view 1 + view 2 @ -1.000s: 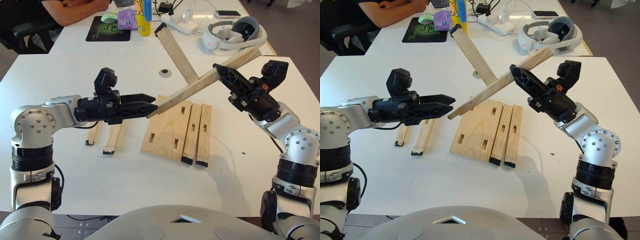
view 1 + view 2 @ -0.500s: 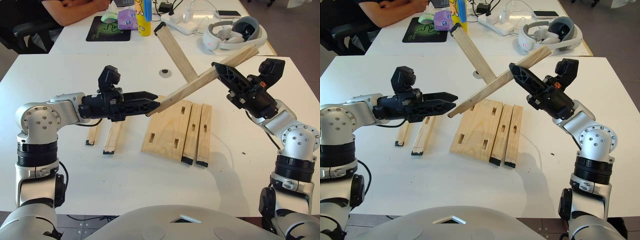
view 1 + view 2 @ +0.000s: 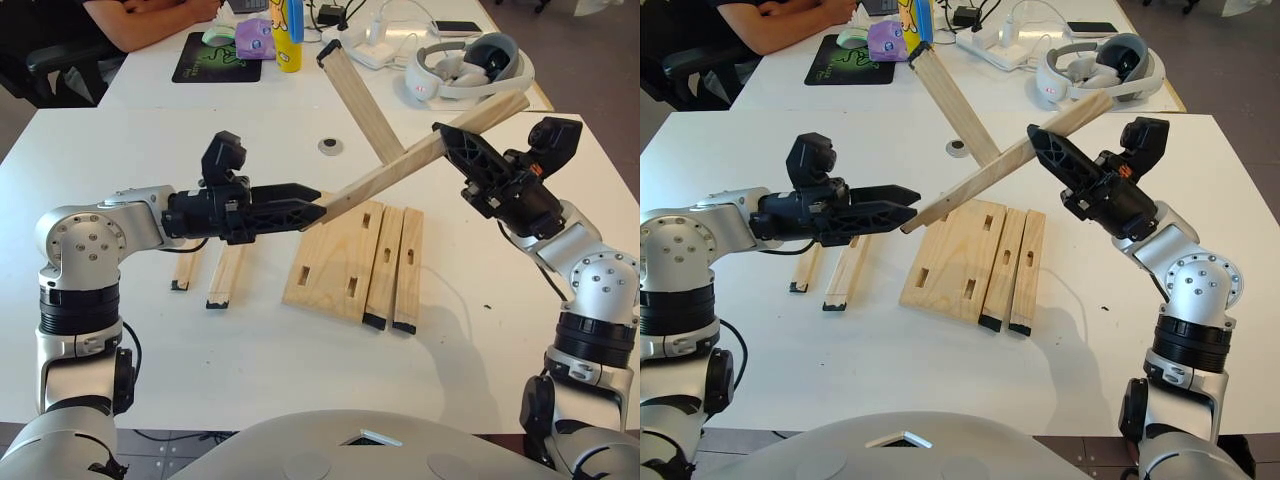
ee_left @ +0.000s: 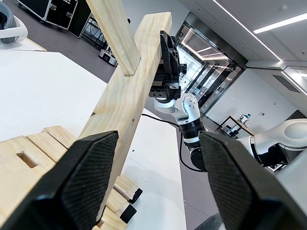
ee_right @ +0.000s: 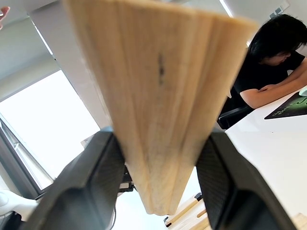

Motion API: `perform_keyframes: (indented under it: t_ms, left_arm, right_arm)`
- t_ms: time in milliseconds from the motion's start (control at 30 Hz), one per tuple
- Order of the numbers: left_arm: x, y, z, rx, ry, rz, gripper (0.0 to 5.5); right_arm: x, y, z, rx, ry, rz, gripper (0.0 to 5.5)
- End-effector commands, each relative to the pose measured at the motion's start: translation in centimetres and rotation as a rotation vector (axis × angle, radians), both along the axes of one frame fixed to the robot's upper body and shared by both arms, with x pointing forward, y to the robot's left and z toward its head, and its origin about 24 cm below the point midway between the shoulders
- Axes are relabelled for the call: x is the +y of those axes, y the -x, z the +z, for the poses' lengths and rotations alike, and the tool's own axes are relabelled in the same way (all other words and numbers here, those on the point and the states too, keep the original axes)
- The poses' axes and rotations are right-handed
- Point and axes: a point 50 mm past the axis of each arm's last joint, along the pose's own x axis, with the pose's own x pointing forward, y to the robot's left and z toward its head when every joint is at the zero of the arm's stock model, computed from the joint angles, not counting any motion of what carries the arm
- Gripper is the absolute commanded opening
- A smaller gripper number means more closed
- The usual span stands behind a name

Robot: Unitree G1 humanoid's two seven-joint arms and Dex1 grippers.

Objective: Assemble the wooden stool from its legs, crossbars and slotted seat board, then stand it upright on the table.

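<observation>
White table (image 3: 150, 330): right tool (image 3: 452, 145) clamps a crossed leg (image 3: 390, 175); left tool (image 3: 316, 200) gapes, released, at its lower end.

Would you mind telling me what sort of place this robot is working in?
Most likely a robotics lab or shared office: white work tables pushed together, with a headset, a power strip and a mouse mat lying on the far one.

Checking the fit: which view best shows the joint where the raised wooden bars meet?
Left wrist view: the joint is close and unobstructed. Eye views show it smaller; the right wrist view faces one bar end-on.
</observation>
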Motion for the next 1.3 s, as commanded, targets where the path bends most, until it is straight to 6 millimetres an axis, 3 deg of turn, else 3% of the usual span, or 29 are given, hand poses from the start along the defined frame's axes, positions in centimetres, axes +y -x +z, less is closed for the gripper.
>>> perform_keyframes:
  t_ms: [33, 500, 933, 1300]
  left_arm:
    - [-0.1, 0.3, 0.0, -0.002, -0.011, -0.001, 3.12]
    - [-0.4, 0.1, 0.2, -0.003, -0.011, -0.001, 3.12]
    - [-2.0, -0.7, 1.4, -0.007, -0.009, -0.067, 3.12]
    - [-3.6, -2.8, 1.4, 0.007, -0.009, -0.045, 3.12]
  right_arm:
    - [-0.2, 0.6, 0.4, -0.026, 0.0, 0.007, 2.06]
    - [-0.5, 0.4, 0.6, -0.026, 0.0, 0.003, 2.06]
    - [-2.0, 1.8, 1.7, -0.038, 0.002, -0.061, 2.06]
    - [-3.5, -0.5, 1.7, -0.015, -0.004, -0.065, 2.06]
